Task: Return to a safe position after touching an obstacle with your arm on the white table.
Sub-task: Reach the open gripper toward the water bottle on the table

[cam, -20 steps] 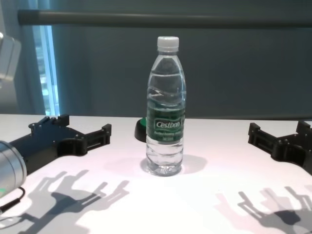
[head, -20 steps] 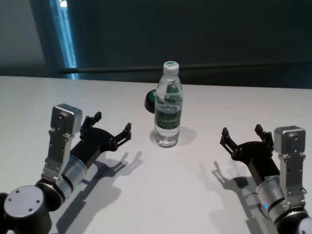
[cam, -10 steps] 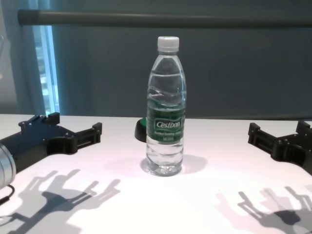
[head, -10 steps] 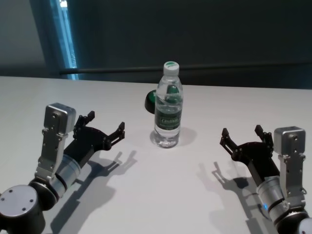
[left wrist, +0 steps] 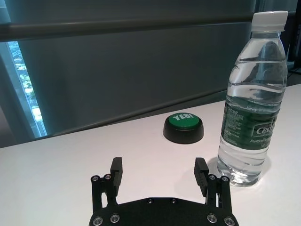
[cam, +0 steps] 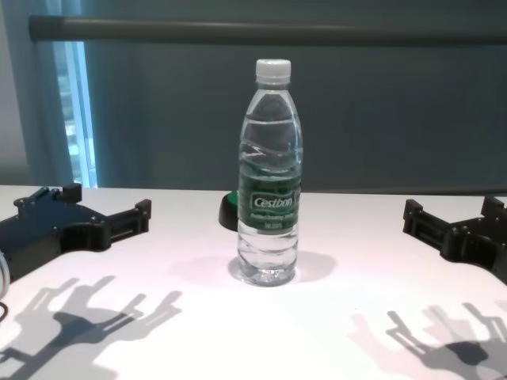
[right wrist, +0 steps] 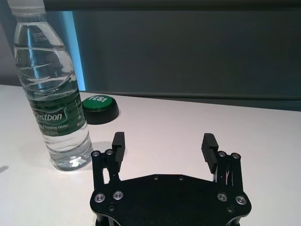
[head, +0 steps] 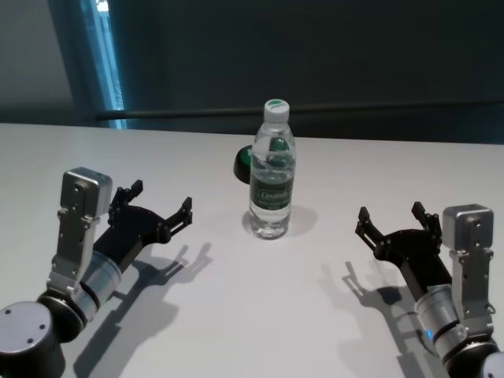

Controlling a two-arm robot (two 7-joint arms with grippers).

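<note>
Bottle (head: 272, 183) upright on white table (head: 252, 315) — left hand (head: 161, 209), right hand (head: 391, 222) spread, empty.

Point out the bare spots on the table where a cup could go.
Bare table lies in front of the bottle, between the open left gripper and open right gripper. The far left and right corners are bare too. It is crowded just behind the bottle, by the button.
</note>
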